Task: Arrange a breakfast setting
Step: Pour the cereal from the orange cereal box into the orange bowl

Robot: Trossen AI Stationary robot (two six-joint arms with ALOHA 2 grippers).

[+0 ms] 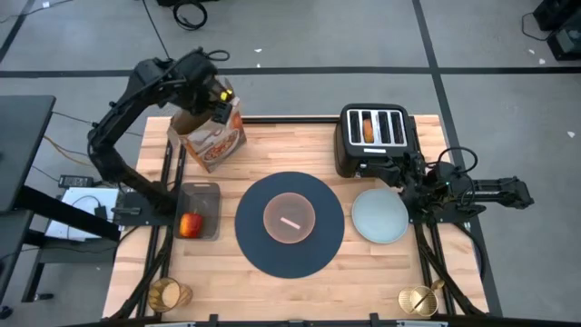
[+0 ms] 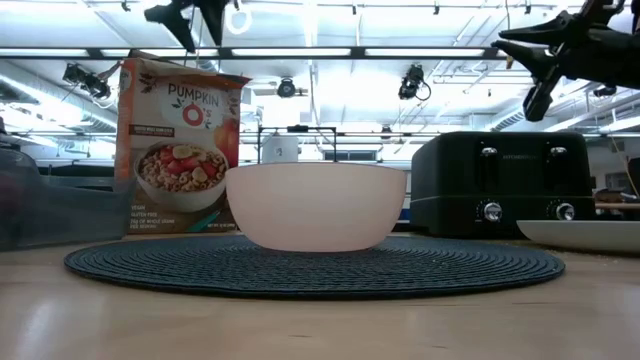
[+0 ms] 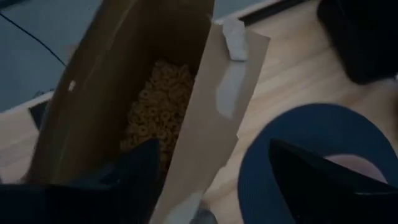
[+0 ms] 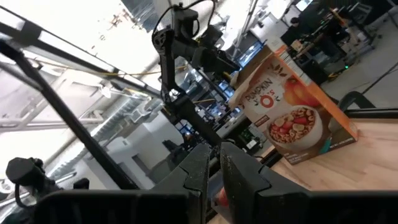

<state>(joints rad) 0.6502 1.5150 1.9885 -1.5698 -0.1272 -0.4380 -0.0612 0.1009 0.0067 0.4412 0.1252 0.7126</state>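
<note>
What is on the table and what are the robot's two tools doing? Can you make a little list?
mat: navy placemat, middle of table
bowl: pink bowl on the placemat
plate: pale plate, right of the placemat
toaster: black toaster, behind the plate
cereal: open cereal box, back left
apple: red apple in a clear bin
left tool: open, above the cereal box
right tool: shut, beside the plate

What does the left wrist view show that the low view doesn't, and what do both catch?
Only the left wrist view: cereal rings inside the open cereal box, with the open left gripper astride its side wall. Only the low view: the box's printed front, the black toaster, the plate edge, the whole pink bowl. Both: the box and the navy placemat.
</note>
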